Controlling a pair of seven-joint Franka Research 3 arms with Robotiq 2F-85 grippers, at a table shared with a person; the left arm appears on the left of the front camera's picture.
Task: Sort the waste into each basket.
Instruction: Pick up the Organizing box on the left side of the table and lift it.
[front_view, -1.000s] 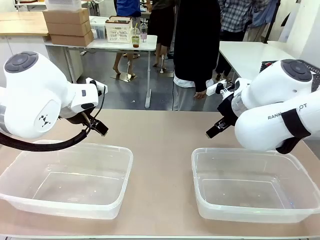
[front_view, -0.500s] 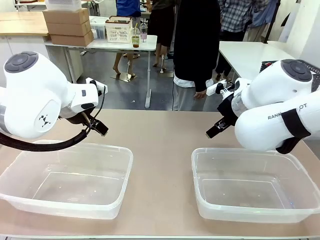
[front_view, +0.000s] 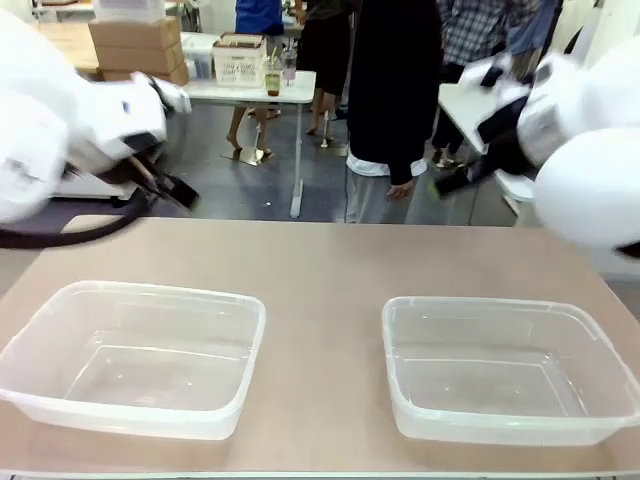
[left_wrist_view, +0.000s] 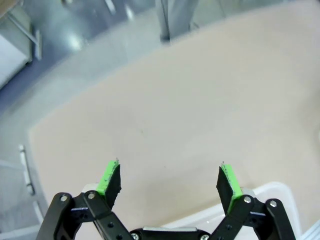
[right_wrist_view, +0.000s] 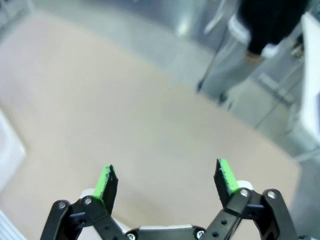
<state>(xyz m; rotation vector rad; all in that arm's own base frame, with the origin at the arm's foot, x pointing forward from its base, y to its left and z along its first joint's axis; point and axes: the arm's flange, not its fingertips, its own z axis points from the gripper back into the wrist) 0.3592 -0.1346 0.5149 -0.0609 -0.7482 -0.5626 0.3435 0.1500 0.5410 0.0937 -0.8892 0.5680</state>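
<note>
Two clear baskets sit on the table (front_view: 320, 270), left basket (front_view: 135, 300) and right basket (front_view: 500, 310), both empty. No waste shows in any view, so which way it lies from the jaws can't be told. Left gripper (left_wrist_view: 170, 181) and right gripper (right_wrist_view: 165, 181) are spread wide, holding nothing, over bare tabletop. Neither arm looks nearer. A person (front_view: 393, 100) stands at the far side.

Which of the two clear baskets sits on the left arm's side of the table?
The clear basket at picture left in the front view, below the left gripper; the other basket lies under the right arm's side. Both are empty.
</note>
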